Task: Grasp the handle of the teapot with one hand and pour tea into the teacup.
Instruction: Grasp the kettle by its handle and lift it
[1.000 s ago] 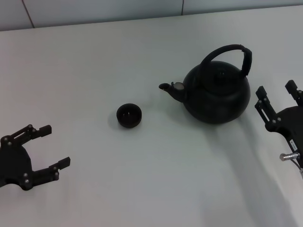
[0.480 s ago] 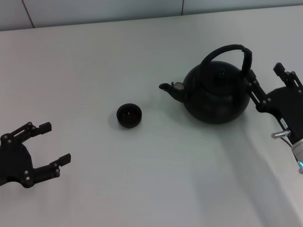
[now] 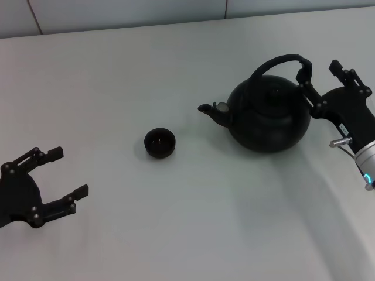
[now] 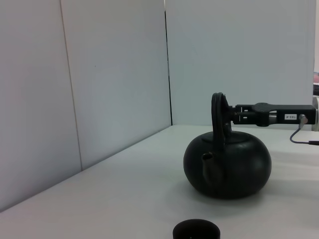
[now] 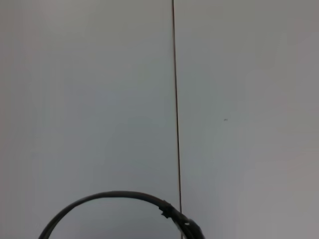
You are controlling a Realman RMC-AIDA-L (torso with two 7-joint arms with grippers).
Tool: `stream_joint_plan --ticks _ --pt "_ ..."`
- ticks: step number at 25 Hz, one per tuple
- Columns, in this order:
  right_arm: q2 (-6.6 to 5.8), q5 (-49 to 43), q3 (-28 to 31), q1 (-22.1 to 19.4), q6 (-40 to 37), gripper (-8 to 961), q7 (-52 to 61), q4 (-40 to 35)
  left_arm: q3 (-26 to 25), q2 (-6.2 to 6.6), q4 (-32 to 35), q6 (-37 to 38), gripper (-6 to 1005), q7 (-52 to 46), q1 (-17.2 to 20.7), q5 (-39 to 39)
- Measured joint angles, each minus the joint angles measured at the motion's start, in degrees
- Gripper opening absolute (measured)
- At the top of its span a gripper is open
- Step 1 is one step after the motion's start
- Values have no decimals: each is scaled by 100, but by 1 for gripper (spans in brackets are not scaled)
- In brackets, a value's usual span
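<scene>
The black teapot (image 3: 268,116) stands on the white table (image 3: 193,222) right of centre, its spout pointing left toward the small black teacup (image 3: 160,143). Its arched handle (image 3: 280,61) stands upright over the lid. My right gripper (image 3: 320,70) is open, raised to handle height, with its fingertips at the handle's right end and nothing held. The left wrist view shows the teapot (image 4: 227,162), the handle (image 4: 218,114) edge-on, the right gripper (image 4: 235,113) level behind it, and the teacup (image 4: 196,230). In the right wrist view only the handle's arc (image 5: 114,195) shows. My left gripper (image 3: 69,171) rests open at the near left.
A pale panelled wall (image 3: 129,12) runs along the table's far edge. Bare table lies between the teacup and the left gripper and in front of the teapot.
My right gripper has moved forward and left, from beside the teapot's body to the right end of its handle. The left gripper, teapot and teacup have stayed put.
</scene>
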Motion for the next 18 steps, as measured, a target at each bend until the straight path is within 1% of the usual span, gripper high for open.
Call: stream_joint_plan --ticks 1,6,10,18 --pt "-1 -13 -2 68 37 707 60 -63 -5 -9 0 -2 863 3 -1 0" --pt "-3 -16 -23 114 86 708 67 -79 -10 -51 8 -5 863 -2 -8 -26" --pt "-3 -32 -37 115 91 708 69 -83 -11 -52 -7 -5 863 -6 -8 -53" --pt "-3 -52 -66 80 91 678 126 -53 -13 -65 -12 0 863 -11 -8 -71"
